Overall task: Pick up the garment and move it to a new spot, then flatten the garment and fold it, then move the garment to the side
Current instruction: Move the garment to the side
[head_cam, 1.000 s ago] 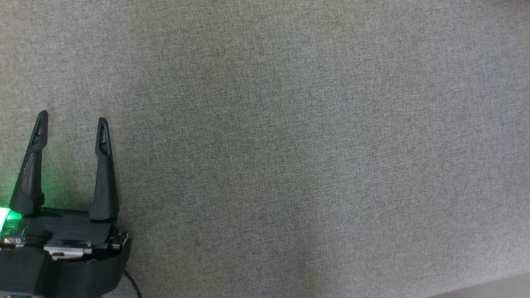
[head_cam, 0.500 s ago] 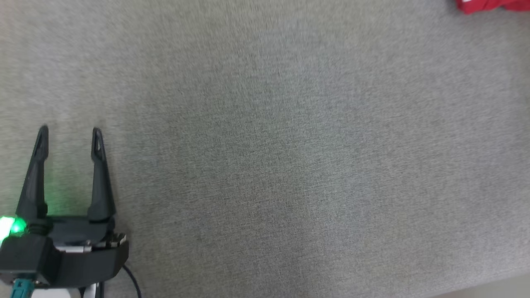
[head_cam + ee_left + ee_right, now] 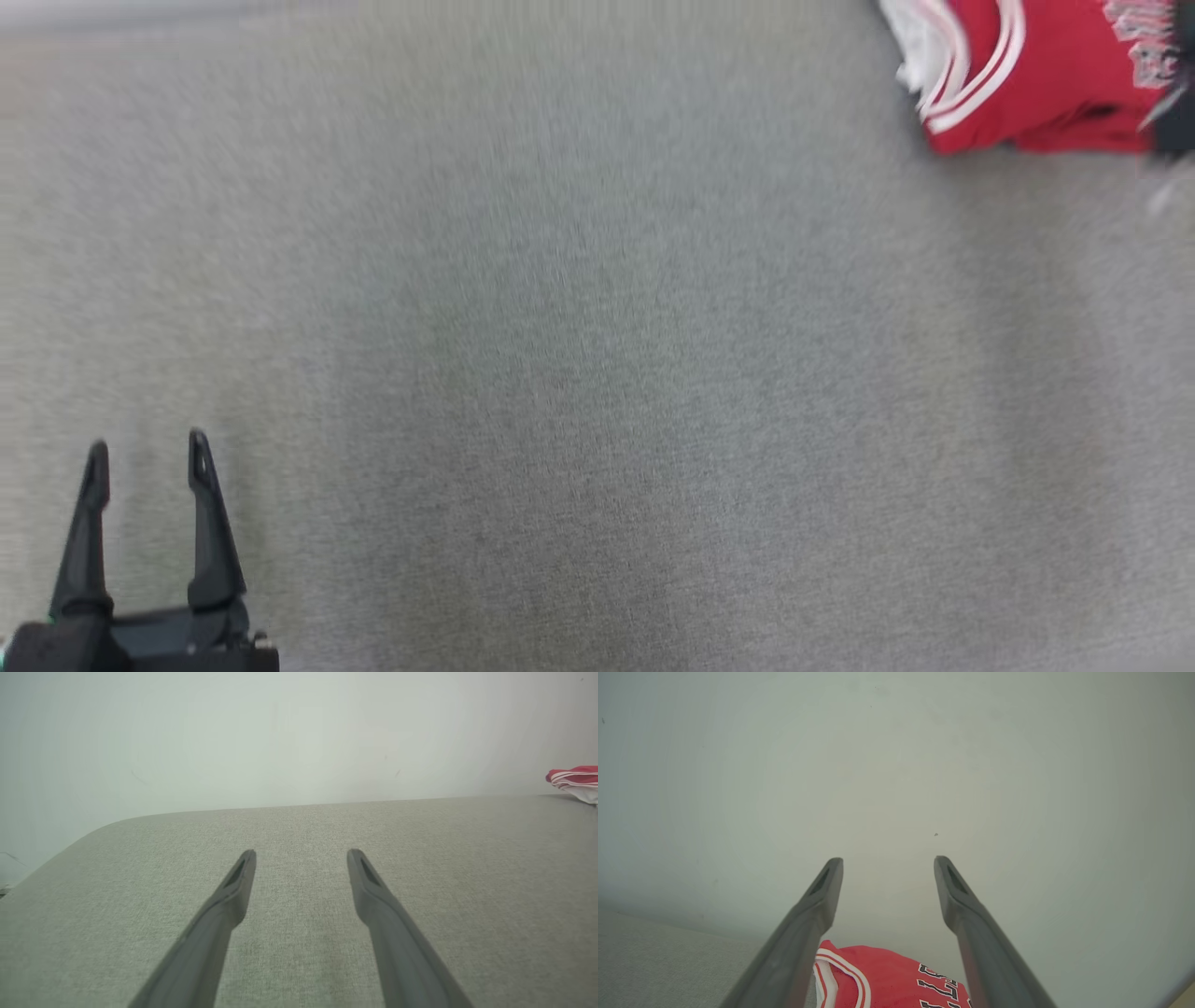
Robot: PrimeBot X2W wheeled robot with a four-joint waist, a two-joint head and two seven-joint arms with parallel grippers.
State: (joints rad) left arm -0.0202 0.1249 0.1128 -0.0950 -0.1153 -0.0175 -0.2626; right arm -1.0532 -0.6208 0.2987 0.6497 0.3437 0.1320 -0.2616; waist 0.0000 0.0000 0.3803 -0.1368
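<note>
The garment (image 3: 1036,79) is a red jersey with white trim and lettering, lying folded on the grey table at the far right of the head view. Its red and white edge shows as the garment (image 3: 574,781) at the right rim of the left wrist view. My left gripper (image 3: 147,462) stands open at the lower left, far from the jersey, with nothing between its fingers (image 3: 233,891). In the right wrist view my right gripper (image 3: 888,872) is open above the garment (image 3: 887,977), with nothing held between its fingers (image 3: 817,900).
A grey fabric-covered table (image 3: 597,355) spreads across the head view. Its far edge meets a pale wall (image 3: 280,737). A dark blurred shape (image 3: 1178,112) sits at the right rim beside the jersey.
The head camera has tilted up, bringing the red jersey into view at the top right and shifting the left gripper down the picture. The left gripper's fingers stay apart.
</note>
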